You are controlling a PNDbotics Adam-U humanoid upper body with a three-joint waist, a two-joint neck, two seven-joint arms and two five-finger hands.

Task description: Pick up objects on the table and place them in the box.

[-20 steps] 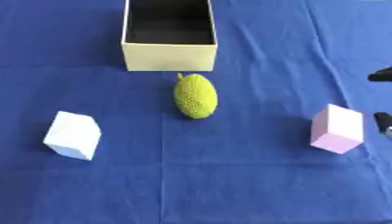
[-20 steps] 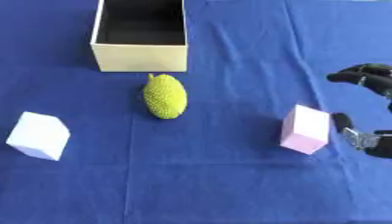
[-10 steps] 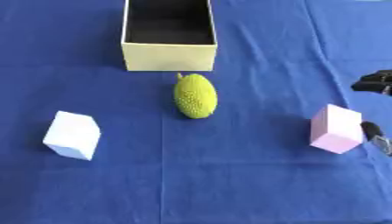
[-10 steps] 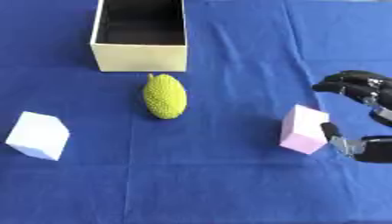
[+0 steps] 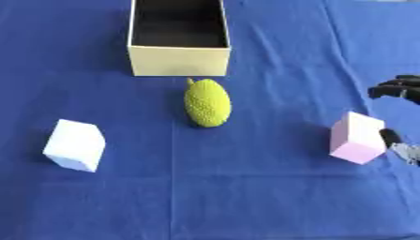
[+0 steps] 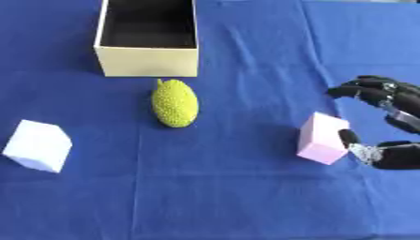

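A cream box (image 5: 179, 60) with a dark inside stands open at the top middle of the blue cloth. Just below it lies a bumpy yellow-green fruit (image 5: 206, 102). A pale lavender-white block (image 5: 75, 145) sits at the left. A pink block (image 6: 321, 138) stands at the right. My right hand (image 6: 384, 123) is right beside the pink block, fingers curved above its far corner and thumb close to its right side, apart from it as far as I can see. The hand holds nothing. My left hand shows in no view.
The blue cloth (image 5: 246, 201) covers the whole table. Bare cloth lies between the fruit and the pink block and along the near edge.
My right hand has come in from the right edge toward the pink block, now bracketing its right side. The blocks, fruit and box have not moved.
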